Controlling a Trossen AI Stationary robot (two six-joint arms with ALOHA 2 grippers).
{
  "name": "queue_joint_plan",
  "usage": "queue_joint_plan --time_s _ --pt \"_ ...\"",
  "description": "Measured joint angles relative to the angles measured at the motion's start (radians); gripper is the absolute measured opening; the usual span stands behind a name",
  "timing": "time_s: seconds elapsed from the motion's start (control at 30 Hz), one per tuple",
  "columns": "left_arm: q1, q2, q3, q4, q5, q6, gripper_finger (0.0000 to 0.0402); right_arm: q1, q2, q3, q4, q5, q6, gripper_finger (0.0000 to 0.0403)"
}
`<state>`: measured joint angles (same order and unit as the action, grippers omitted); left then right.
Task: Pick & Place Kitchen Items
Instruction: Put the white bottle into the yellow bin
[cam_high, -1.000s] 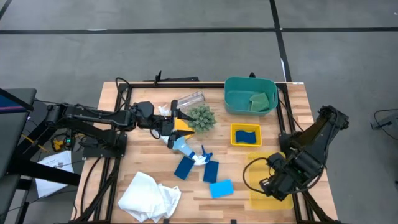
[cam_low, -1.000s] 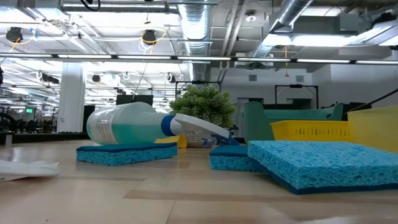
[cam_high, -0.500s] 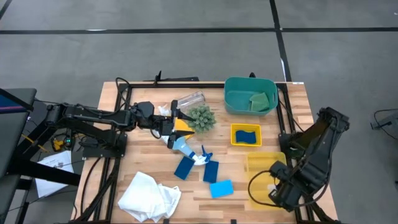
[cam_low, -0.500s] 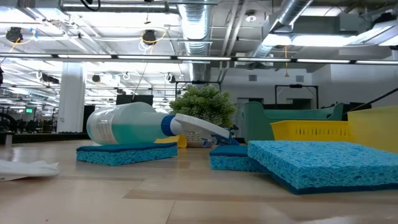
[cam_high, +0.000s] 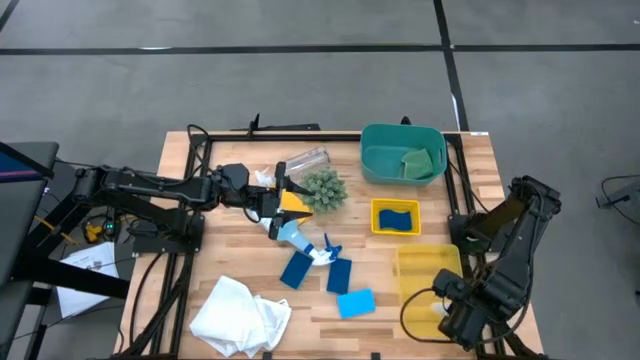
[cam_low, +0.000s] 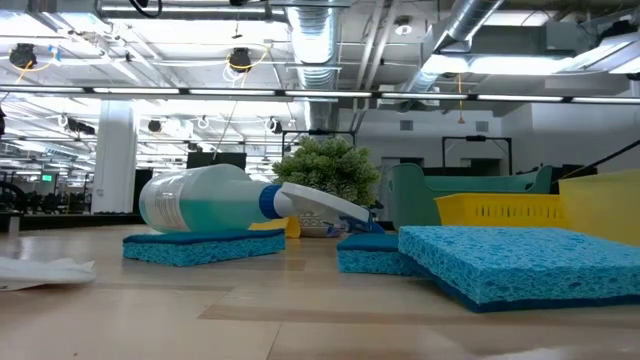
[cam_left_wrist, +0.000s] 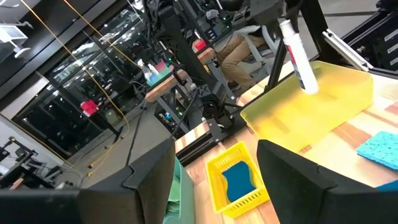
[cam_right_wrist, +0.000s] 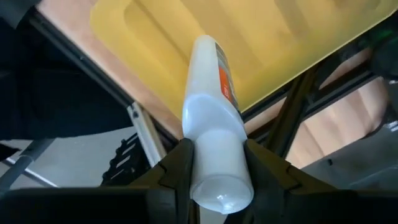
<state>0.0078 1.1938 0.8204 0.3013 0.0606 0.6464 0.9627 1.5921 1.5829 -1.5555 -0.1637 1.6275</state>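
Right gripper (cam_right_wrist: 214, 165) sits at the table's near right corner, just off the near edge of the large flat yellow bin (cam_high: 428, 275); jaws closed on a white plastic bottle with an orange label (cam_right_wrist: 214, 130), gripped near its neck, its base pointing down over the bin. In the left wrist view the same bottle (cam_left_wrist: 298, 53) hangs upright above the yellow bin (cam_left_wrist: 311, 106).

Left gripper (cam_high: 284, 201) is over the table's left-centre, beside the round spiky green plant ball (cam_high: 323, 189), with a yellow rectangular sponge (cam_high: 293, 200) right at its tip. Jaws stand apart in the left wrist view; can't tell whether they touch the sponge.

Clear spray bottle with blue trigger (cam_high: 300, 240) lies on its side just in front of the left gripper, its trigger end toward the sponges. In the low view the bottle (cam_low: 225, 200) lies behind a blue sponge (cam_low: 205, 245).

3 blue rectangular sponges lie near table centre: 2 dark blue (cam_high: 297, 268) (cam_high: 339, 274), 1 light blue (cam_high: 356, 302) closest to the near edge. Clear plastic cup (cam_high: 304, 161) lies on its side behind the plant ball. Crumpled white cloth (cam_high: 240, 315) is at the near left.

Teal bin (cam_high: 375, 150) at the far right holds 2 green sponges (cam_high: 414, 162). Small yellow basket (cam_high: 378, 228) holds 1 dark blue sponge (cam_high: 398, 217).
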Motion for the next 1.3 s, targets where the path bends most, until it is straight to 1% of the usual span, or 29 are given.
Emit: queue_joint_plan --time_s 0.17,0.27,0.53,0.63,1.2,1.3 --pt "0.0 0.0 0.0 -0.004 0.0 0.0 0.0222 0.027 0.0 0.0 0.062 0.004 0.036 0.0109" --pt "0.0 0.0 0.0 -0.004 0.0 0.0 0.0222 0.033 0.016 0.002 0.058 0.005 0.044 0.0109" --pt "0.0 0.0 0.0 -0.006 0.0 0.0 0.0222 0.047 0.097 0.001 0.084 -0.055 -0.005 0.0109" --pt "0.0 0.0 0.0 -0.006 0.0 -0.001 0.0222 0.047 0.099 0.001 0.094 -0.076 -0.012 0.0109" --pt "0.0 0.0 0.0 -0.01 0.0 -0.001 0.0222 0.092 0.098 0.002 0.083 -0.063 0.011 0.0109" --pt "0.0 0.0 0.0 -0.01 0.0 -0.001 0.0222 0.09 0.098 0.002 0.084 -0.036 0.011 0.0109"
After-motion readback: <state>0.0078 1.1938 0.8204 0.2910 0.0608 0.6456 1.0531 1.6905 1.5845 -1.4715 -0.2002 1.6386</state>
